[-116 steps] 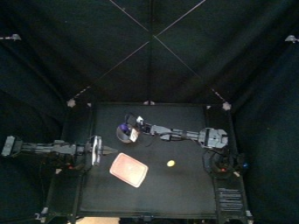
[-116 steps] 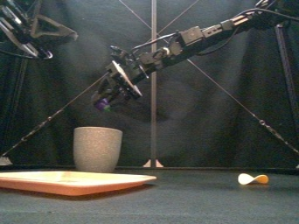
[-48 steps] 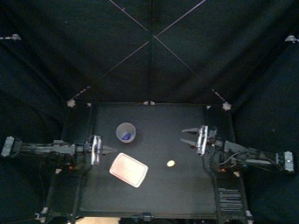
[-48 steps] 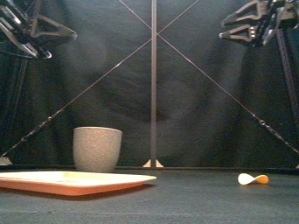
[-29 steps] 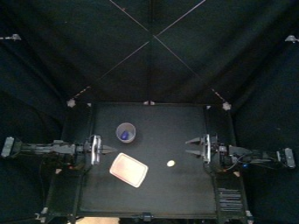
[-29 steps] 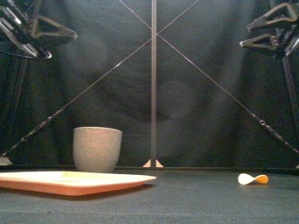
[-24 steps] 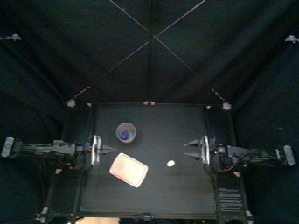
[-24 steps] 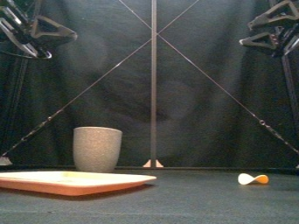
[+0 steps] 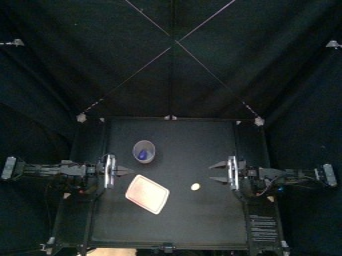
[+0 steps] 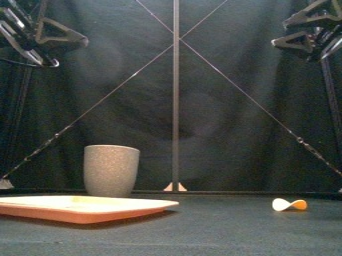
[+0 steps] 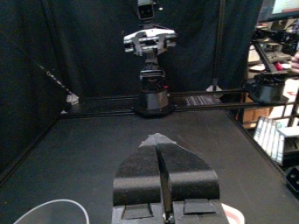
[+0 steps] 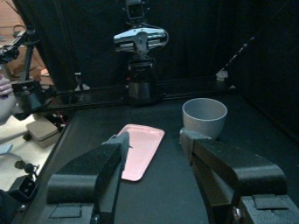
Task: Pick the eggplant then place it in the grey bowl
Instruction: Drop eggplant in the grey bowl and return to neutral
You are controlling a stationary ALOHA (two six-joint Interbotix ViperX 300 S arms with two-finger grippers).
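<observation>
On the table's left half, between the left edge and the middle, lies the pink tray, flat and turned askew to the edges, with one corner toward the front.

Just behind the tray, toward the back edge, stands the grey cup, upright and apart from the tray. The eggplant is inside it. From above it shows only as a purple patch in the cup's mouth, and from the front the cup's wall hides it. Which way it points, and how its long axis runs, cannot be told.

Near the table's middle, well right of the tray, lies a small yellow toy with an orange end, alone on the bare surface.

The left gripper hangs over the left edge, level and aimed across the table, with its jaws pressed together on nothing.

The right gripper hangs over the right edge, facing the left one, with its jaws spread apart and nothing between them. Both grippers are well above the table and clear of the cup, tray and toy.
</observation>
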